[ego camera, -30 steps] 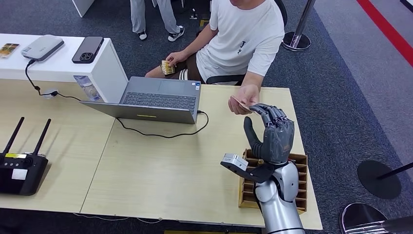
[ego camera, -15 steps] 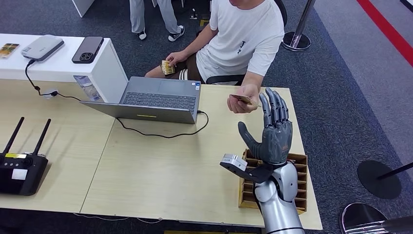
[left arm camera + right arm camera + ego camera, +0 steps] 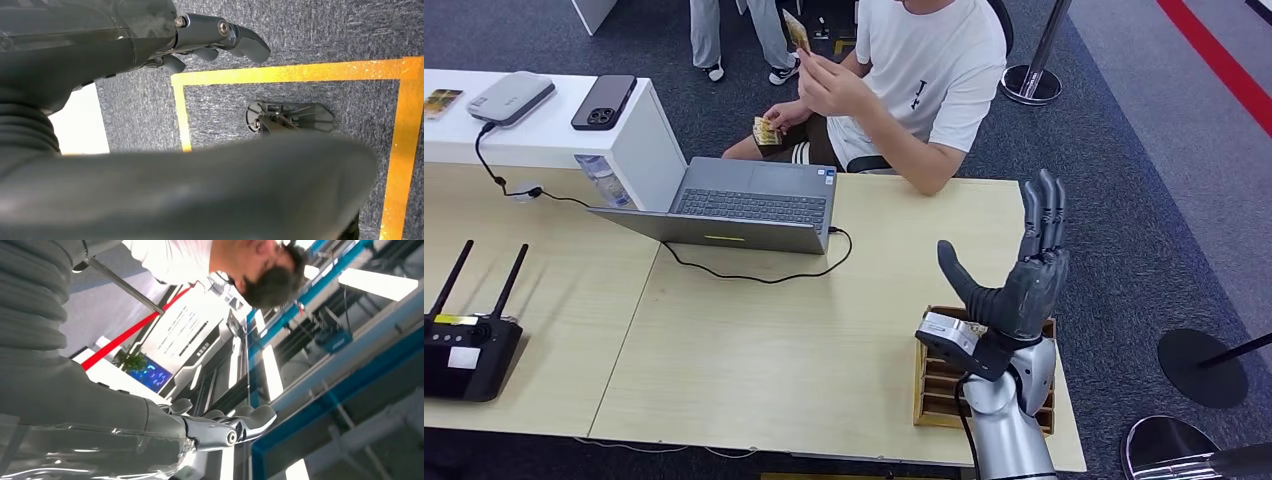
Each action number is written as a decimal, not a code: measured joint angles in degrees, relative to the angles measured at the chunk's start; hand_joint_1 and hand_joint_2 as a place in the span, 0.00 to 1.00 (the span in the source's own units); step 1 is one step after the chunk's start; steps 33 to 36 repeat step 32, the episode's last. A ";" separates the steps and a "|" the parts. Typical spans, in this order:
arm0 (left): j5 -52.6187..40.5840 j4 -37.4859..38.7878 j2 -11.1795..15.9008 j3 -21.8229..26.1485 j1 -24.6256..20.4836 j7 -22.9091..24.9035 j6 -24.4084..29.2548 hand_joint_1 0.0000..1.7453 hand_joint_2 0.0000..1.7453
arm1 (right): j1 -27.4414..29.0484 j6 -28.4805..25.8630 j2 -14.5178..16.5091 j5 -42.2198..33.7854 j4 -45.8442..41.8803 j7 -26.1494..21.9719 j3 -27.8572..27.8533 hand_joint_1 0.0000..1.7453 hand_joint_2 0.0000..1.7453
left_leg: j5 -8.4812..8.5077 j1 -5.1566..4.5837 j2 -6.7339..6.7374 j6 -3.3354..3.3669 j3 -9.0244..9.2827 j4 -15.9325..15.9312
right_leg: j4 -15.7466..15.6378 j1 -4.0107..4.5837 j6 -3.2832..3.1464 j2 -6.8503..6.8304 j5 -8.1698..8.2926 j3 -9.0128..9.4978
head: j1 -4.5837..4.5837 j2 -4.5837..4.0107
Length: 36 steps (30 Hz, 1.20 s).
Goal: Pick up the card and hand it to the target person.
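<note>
Card (image 3: 796,30) has gone from right hand (image 3: 1022,283) to person's raised hand (image 3: 829,85); robot fingers spread empty near table's right edge; thin, stiff, light, edge-pinch only.

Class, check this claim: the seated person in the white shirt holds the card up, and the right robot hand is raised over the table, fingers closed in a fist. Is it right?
Not quite. In the head view the right robot hand has its fingers spread straight upward, holding nothing, not a fist. The rest stands: the person holds the card up, and the hand is raised over the table.
</note>
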 joint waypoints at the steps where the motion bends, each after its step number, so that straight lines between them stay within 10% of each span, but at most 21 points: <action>1: 0.17 0.00 0.00 0.00 0.03 0.01 0.04 0.00 0.00 | 0.55 -0.01 -0.14 -1.43 -1.67 0.08 -0.07 0.00 1.00 | 0.00 0.00 0.00 0.00 0.00 0.00 | 0.00 0.00 0.00 0.00 0.00 -0.01 | 0.00 0.00; 16: 2.66 0.00 -0.07 0.04 0.56 0.06 0.49 0.00 0.00 | 10.02 0.02 -4.56 -26.87 -19.55 -0.31 -15.06 0.00 1.00 | -0.05 -0.02 0.02 -0.02 -0.04 0.01 | -0.02 -0.01 0.01 0.00 0.00 -0.09 | 0.00 0.00; 30: 3.53 0.00 -0.33 0.02 0.53 0.00 0.76 0.00 0.00 | 10.46 0.05 -5.34 -32.15 -15.74 0.27 -38.38 0.00 1.00 | -0.06 -0.02 0.02 -0.02 -0.06 0.01 | -0.03 -0.01 0.01 -0.01 -0.01 -0.09 | 0.01 0.00; 36: 3.67 0.00 -0.38 0.02 0.53 0.22 0.81 0.00 0.00 | 10.53 0.06 -5.82 -32.72 -14.12 0.69 -40.12 0.00 1.00 | -0.06 -0.02 0.02 -0.02 -0.06 0.01 | -0.03 -0.01 0.01 -0.01 -0.01 -0.09 | 0.01 0.00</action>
